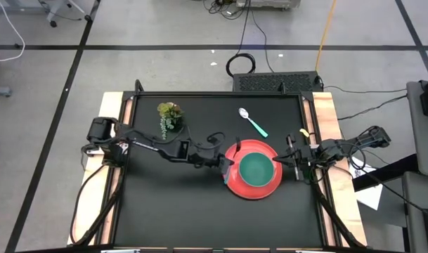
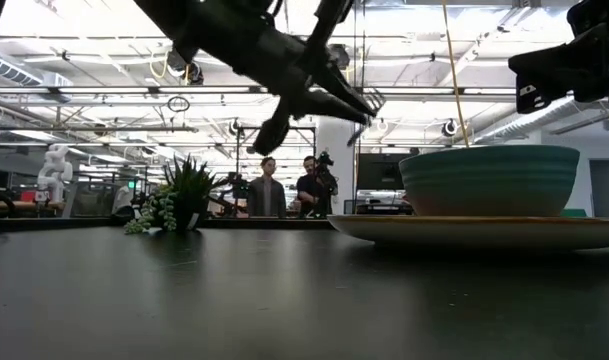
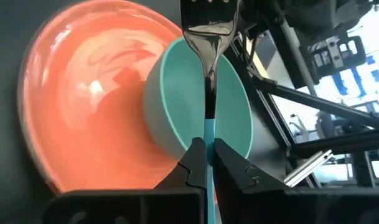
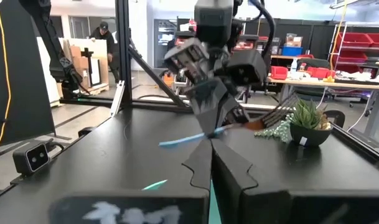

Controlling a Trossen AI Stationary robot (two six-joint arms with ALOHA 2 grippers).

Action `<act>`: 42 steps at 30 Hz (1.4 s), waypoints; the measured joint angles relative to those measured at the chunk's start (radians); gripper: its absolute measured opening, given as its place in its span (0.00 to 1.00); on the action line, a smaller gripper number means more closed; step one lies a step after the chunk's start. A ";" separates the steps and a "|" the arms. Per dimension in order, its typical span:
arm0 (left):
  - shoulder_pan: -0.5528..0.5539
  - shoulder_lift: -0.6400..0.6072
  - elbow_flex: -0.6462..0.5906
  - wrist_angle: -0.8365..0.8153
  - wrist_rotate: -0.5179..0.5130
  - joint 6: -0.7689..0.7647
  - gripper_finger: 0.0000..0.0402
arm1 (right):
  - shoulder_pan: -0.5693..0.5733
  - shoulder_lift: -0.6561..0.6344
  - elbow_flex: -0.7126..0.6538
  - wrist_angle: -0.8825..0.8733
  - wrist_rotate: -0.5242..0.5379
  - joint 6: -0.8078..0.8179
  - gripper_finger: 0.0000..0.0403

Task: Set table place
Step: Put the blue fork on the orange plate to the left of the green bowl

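A red plate (image 1: 250, 193) lies right of the table's middle, and a teal bowl (image 1: 256, 169) stands on it. My left gripper (image 1: 228, 167) hovers over the plate's left rim, shut on a blue-handled fork (image 3: 208, 37). The fork's tines reach out past the plate's back-left rim. A teal-handled spoon (image 1: 253, 122) lies flat on the table behind the plate. My right gripper (image 1: 292, 163) is shut and empty just right of the plate, pointing toward the bowl. My left gripper pinches the fork's blue handle (image 3: 209, 127) between its two fingers. The fingers come from the table's left, slanting down, and the fork lies across them with its tines (image 2: 367, 100) pointing ahead. The fork is lifted clear, above the bowl's rim.
A small green plant (image 1: 169, 117) stands at the table's far left. Wooden strips (image 1: 326, 119) run along both short sides. There is bare black tabletop (image 1: 171, 211) left of the plate and along the near side. People stand in the room beyond the table.
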 joint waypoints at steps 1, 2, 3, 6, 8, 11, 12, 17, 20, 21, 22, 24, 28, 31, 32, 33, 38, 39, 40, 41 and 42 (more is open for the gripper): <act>0.002 0.008 0.000 -0.002 0.005 -0.001 0.02 | 0.000 0.001 0.000 -0.004 -0.001 0.000 0.00; 0.005 0.016 0.000 -0.002 0.013 -0.006 0.02 | 0.000 0.002 0.000 -0.003 -0.001 0.001 0.00; 0.005 0.019 0.000 -0.004 0.021 -0.008 0.02 | 0.000 0.003 0.000 -0.001 -0.001 0.001 0.00; 0.006 0.028 0.000 0.008 0.021 -0.009 0.02 | 0.000 0.003 0.000 -0.003 -0.001 0.001 0.00; 0.006 0.029 0.000 0.018 0.021 -0.010 0.02 | 0.000 0.004 0.000 -0.002 -0.002 0.001 0.00; 0.006 0.029 0.033 -0.021 0.022 -0.007 0.02 | 0.000 0.003 0.000 -0.002 -0.002 0.001 0.00; 0.006 0.029 0.052 -0.049 0.022 0.000 0.02 | 0.000 0.003 0.000 0.000 -0.002 0.001 0.00; 0.007 0.030 0.195 -0.241 0.021 0.072 0.02 | 0.000 0.003 0.000 0.001 -0.002 0.001 0.00; 0.014 0.029 0.265 -0.396 0.020 0.090 0.02 | 0.000 0.003 0.000 0.000 -0.002 0.002 0.00; 0.017 0.029 0.280 -0.440 0.017 0.090 0.02 | 0.000 0.003 0.000 0.000 -0.002 0.002 0.00; 0.019 0.029 0.288 -0.474 0.013 0.086 0.02 | 0.001 0.003 0.000 0.000 -0.002 0.002 0.00; 0.027 0.029 0.291 -0.509 0.012 0.064 0.02 | 0.000 0.003 0.000 0.000 -0.003 0.002 0.00; 0.036 0.050 0.290 -0.530 0.035 0.026 0.02 | 0.000 0.003 0.000 -0.003 -0.003 0.002 0.00; 0.039 0.086 0.291 -0.488 0.081 0.015 0.02 | 0.000 0.003 0.000 -0.005 -0.003 0.002 0.00; 0.040 0.101 0.291 -0.487 0.102 0.015 0.02 | 0.001 0.004 0.000 -0.006 -0.003 0.002 0.00; 0.042 0.114 0.291 -0.478 0.122 0.014 0.02 | 0.000 0.004 0.000 -0.004 -0.003 0.002 0.00; 0.056 0.163 0.290 -0.446 0.178 0.007 0.02 | 0.001 0.011 0.000 -0.007 -0.003 0.006 0.00; 0.058 0.165 0.290 -0.436 0.183 0.007 0.02 | 0.001 0.012 0.000 -0.004 -0.003 0.006 0.00; 0.062 0.166 0.290 -0.437 0.188 0.007 0.02 | 0.001 0.013 0.000 -0.003 -0.003 0.006 0.00; 0.064 0.166 0.290 -0.439 0.192 0.008 0.02 | 0.001 0.013 0.000 -0.003 -0.003 0.005 0.00; 0.068 0.166 0.290 -0.435 0.194 0.011 0.02 | 0.001 0.013 0.000 -0.003 -0.003 0.005 0.00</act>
